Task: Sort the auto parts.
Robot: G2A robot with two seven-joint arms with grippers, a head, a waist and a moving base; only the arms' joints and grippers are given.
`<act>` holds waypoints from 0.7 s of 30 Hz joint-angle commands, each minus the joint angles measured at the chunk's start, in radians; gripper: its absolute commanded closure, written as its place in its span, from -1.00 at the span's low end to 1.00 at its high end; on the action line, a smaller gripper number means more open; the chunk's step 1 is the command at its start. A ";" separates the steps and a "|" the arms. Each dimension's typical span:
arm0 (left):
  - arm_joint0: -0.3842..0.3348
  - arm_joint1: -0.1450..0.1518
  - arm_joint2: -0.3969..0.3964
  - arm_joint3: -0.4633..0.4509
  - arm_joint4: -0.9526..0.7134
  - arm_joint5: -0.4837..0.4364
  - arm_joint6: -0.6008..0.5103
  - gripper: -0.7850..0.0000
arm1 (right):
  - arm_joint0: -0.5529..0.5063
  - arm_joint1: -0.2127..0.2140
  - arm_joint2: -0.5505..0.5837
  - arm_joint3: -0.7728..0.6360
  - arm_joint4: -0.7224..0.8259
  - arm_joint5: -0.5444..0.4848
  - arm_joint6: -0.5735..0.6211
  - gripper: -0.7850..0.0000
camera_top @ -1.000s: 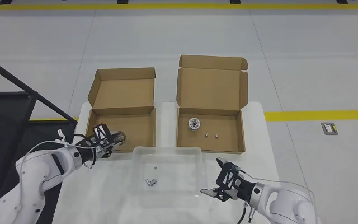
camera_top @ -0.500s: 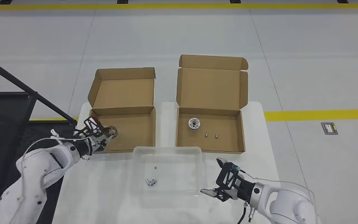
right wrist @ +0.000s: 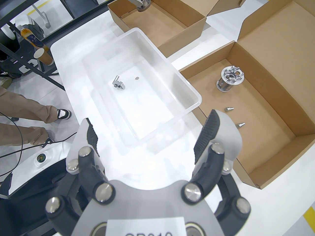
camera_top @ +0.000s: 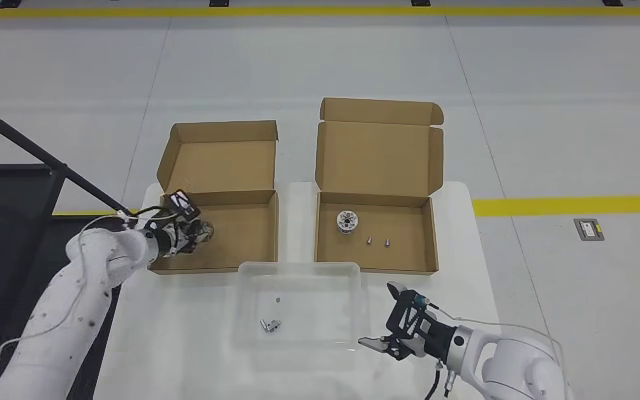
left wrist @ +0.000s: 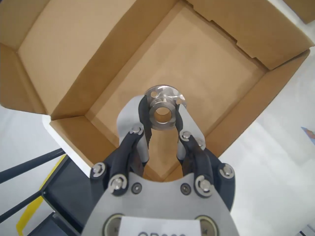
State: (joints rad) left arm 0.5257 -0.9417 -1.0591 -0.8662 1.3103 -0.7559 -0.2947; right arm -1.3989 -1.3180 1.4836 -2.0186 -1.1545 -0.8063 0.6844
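Left gripper (left wrist: 161,110): jaws clamped on a flanged metal hub (left wrist: 163,104), held over the left cardboard box (camera_top: 250,235) at the left centre of the top view. The left wrist view resolves the hub's bore and flange holes.

Right gripper (right wrist: 151,120): fingers spread wide, holding nothing, at the lower right of the top view. The right wrist view resolves a small bracket (right wrist: 118,82) in the clear tray (right wrist: 169,62), and a round part (right wrist: 229,78) and two bolts (right wrist: 228,109) in the right cardboard box (right wrist: 260,104).
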 commanded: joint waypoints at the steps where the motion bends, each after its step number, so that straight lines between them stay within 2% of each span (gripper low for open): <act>1: -0.046 -0.020 0.042 0.075 0.013 0.002 0.012 1.00 | 0.000 0.000 0.000 0.000 0.000 0.000 0.000 -1.00; 8: -0.163 -0.087 0.146 0.278 0.040 0.005 0.037 1.00 | 0.000 0.000 0.000 0.000 0.000 0.000 0.000 -1.00; 13: -0.223 -0.129 0.175 0.395 0.008 0.001 0.035 1.00 | 0.000 0.000 0.000 0.000 0.000 0.000 0.000 -1.00; 21: -0.270 -0.170 0.203 0.493 -0.006 -0.029 0.032 1.00 | 0.000 0.000 0.000 0.000 0.000 0.000 0.000 -1.00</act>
State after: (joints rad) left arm 0.2584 -1.1084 -0.8582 -0.3827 1.3036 -0.7856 -0.2654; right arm -1.3989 -1.3180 1.4836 -2.0186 -1.1545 -0.8063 0.6844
